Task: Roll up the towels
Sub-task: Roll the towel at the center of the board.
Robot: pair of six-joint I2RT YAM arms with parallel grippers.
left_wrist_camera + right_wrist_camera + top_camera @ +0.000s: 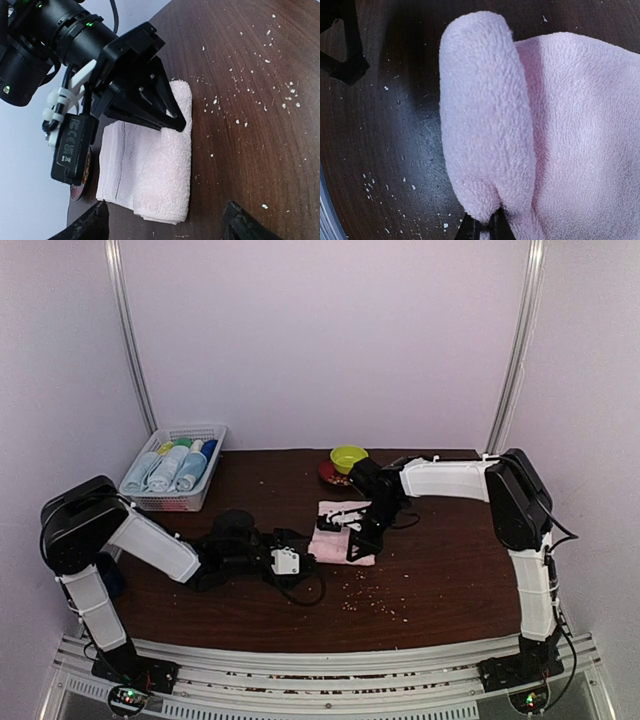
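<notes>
Towel [343,532] lies on the table [440,570], basket [178,502] far left, bowl [348,456] behind.

The pale pink towel [345,540] lies on the dark desk [450,570] just right of centre in the top view. It is fluffy terry, with one edge turned over into a thick roll [482,115] and the rest flat beside it. The paler layered strip at its far side may be the same cloth.

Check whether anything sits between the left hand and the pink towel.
Nothing visible does: only bare table with scattered crumbs lies between the open left hand and the pink towel. The right hand is shut on the towel's rolled edge, farther along.
</notes>
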